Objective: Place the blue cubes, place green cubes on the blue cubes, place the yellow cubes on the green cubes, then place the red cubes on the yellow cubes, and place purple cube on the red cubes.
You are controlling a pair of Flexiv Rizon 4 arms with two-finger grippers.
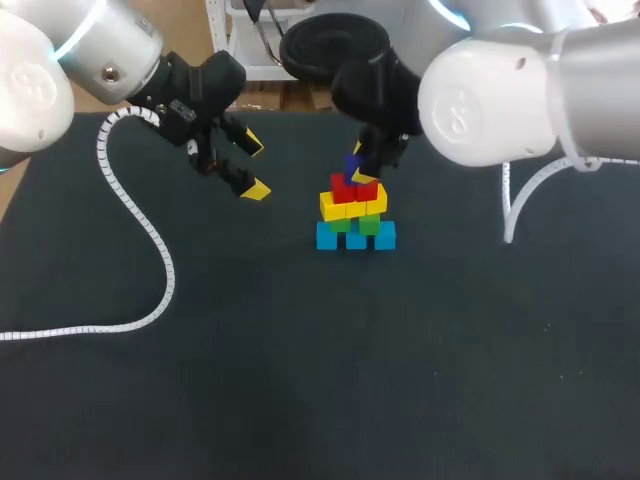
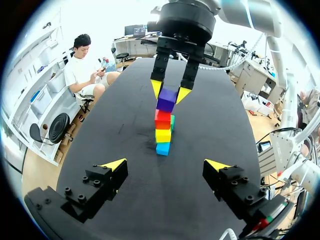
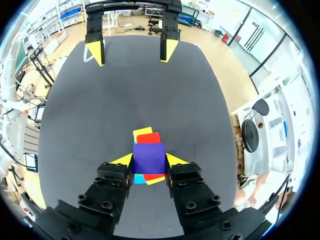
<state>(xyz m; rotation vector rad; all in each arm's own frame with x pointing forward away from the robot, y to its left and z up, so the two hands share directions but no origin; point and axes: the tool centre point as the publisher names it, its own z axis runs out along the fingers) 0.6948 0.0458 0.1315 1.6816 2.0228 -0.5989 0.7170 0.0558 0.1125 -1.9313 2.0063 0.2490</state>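
Gripping a purple cube (image 3: 148,157) (deep violet, flat-faced): right fingers (image 3: 122,160).

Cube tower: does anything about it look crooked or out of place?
Only slightly. The purple cube on top, gripped by the right gripper, looks turned against the red cubes beneath, and the yellow cubes jut past them. Nothing lies toppled.

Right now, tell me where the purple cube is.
In the head view the purple cube is near the middle of the table, just above the red cubes at the very top, clamped in the right gripper.
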